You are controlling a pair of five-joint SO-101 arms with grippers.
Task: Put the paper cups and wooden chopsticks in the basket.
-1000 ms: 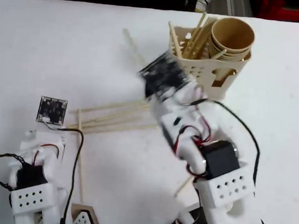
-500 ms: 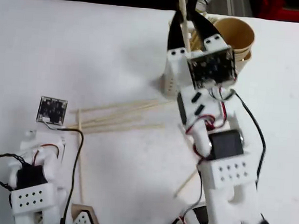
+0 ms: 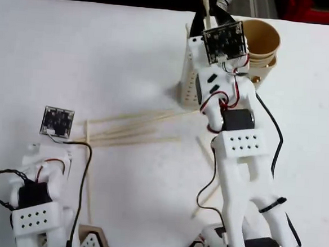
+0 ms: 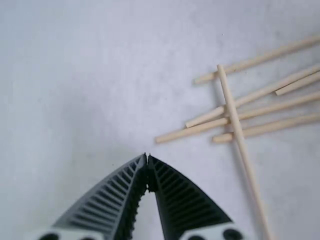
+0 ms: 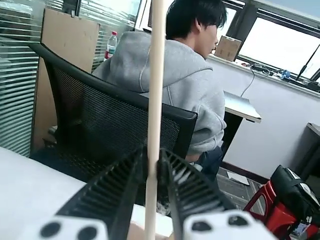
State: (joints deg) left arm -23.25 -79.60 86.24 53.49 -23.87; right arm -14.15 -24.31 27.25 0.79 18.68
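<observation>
My right gripper (image 3: 209, 19) hangs over the cream perforated basket (image 3: 188, 80) at the table's far side, shut on a wooden chopstick (image 3: 205, 3) that stands nearly upright. In the right wrist view that chopstick (image 5: 156, 75) runs straight up between the closed fingers of my right gripper (image 5: 152, 167). Stacked paper cups (image 3: 262, 39) sit in the basket's right end. Several chopsticks (image 3: 131, 129) lie in a loose bundle on the table's middle; one more chopstick (image 3: 87, 177) lies lengthwise by my left arm. My left gripper (image 4: 147, 172) is shut and empty, low over the table beside the bundle (image 4: 240, 112).
Another loose chopstick (image 3: 204, 204) lies beside the right arm's base. A tan object (image 3: 91, 240) sits at the near edge next to my left arm (image 3: 34, 205). The table's far edge runs just behind the basket.
My right arm swung from in front of the basket to above it, lifting the chopstick upright. The left arm and the bundle stayed put.
</observation>
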